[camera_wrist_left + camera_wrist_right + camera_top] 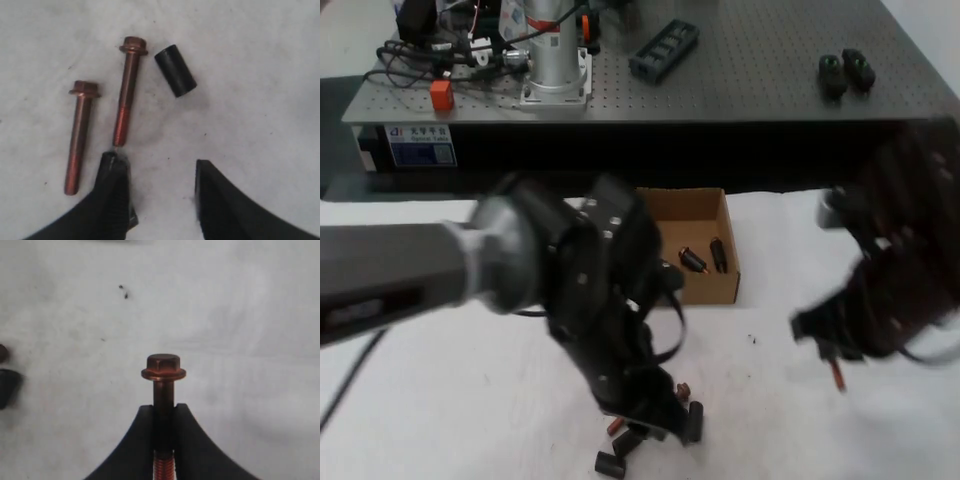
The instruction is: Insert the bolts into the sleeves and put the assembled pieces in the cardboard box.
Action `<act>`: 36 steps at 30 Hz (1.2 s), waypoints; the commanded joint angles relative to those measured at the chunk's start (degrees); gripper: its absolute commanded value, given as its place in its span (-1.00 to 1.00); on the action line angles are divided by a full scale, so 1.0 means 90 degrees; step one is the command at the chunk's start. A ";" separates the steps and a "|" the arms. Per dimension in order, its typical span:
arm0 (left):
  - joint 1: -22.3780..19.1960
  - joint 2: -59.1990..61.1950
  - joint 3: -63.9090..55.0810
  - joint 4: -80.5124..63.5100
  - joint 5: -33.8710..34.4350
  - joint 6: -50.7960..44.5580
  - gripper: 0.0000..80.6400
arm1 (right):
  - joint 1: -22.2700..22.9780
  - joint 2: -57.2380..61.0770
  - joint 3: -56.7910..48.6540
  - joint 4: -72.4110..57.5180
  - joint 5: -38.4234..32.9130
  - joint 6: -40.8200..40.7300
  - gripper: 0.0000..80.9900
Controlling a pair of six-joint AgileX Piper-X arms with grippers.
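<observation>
Two copper bolts [79,137] [127,92] and a black sleeve [175,70] lie on the white cloth just beyond my left gripper [157,167], which is open and holds nothing. In the high view that gripper [655,415] hangs low over a cluster of sleeves [610,464] and bolts near the front edge. My right gripper [163,412] is shut on a copper bolt [163,369], head pointing away from the fingers. The high view puts this gripper [830,350] at the right, above the cloth, with the bolt [837,375] hanging from it. The cardboard box [705,215] holds two assembled pieces [693,262].
Another black sleeve [7,387] lies on the cloth off to the side of the right gripper. Behind the box runs a perforated metal bench [770,70] with a black tray [663,48], cables and a metal post. White cloth lies bare between the two arms.
</observation>
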 commanded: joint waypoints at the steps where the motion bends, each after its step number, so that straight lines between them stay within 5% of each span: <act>1: -0.0063 0.0058 -0.0165 0.0001 0.0011 -0.0153 -0.22 | -0.0077 -0.0392 0.0262 0.0007 -0.0048 0.0099 -0.88; 22: -0.0256 0.2112 -0.2063 0.1029 -0.0293 -0.0716 -0.24 | -0.0135 -0.1662 0.1147 0.0197 -0.0008 0.0400 -0.88; 30: -0.0256 0.2124 -0.2140 0.1147 -0.0277 -0.0650 -0.99 | -0.0135 -0.1660 0.1147 0.0173 -0.0008 0.0400 -0.88; 36: -0.0219 0.1444 -0.2168 0.0968 -0.0245 -0.0620 -0.98 | -0.0135 -0.2112 0.1147 -0.0627 -0.0681 0.0421 -0.88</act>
